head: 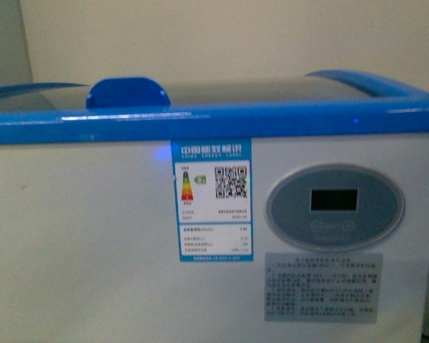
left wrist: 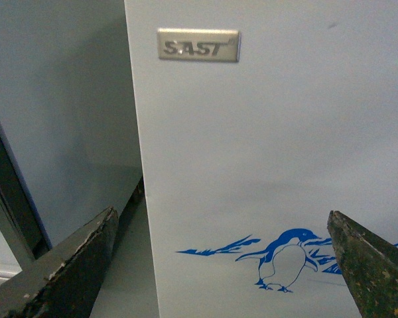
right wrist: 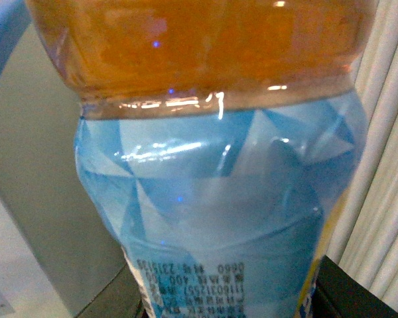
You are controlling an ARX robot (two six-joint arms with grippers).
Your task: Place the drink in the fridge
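Fingers (left wrist: 73, 265) of the left end effector (left wrist: 220, 213) stand wide apart and empty, facing the white chest freezer with blue top rim (head: 79, 236) at its penguin art (left wrist: 285, 258). Right end effector (right wrist: 242, 301) grips the clear plastic bottle of amber-orange liquid with pale blue label (right wrist: 219, 185), close beside the freezer's outer wall.

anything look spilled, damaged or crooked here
Nothing serious. The fridge front looks undamaged, its stickers sit straight, and the bottle shows no leak. Only the fingers of the left gripper look scuffed and chipped.
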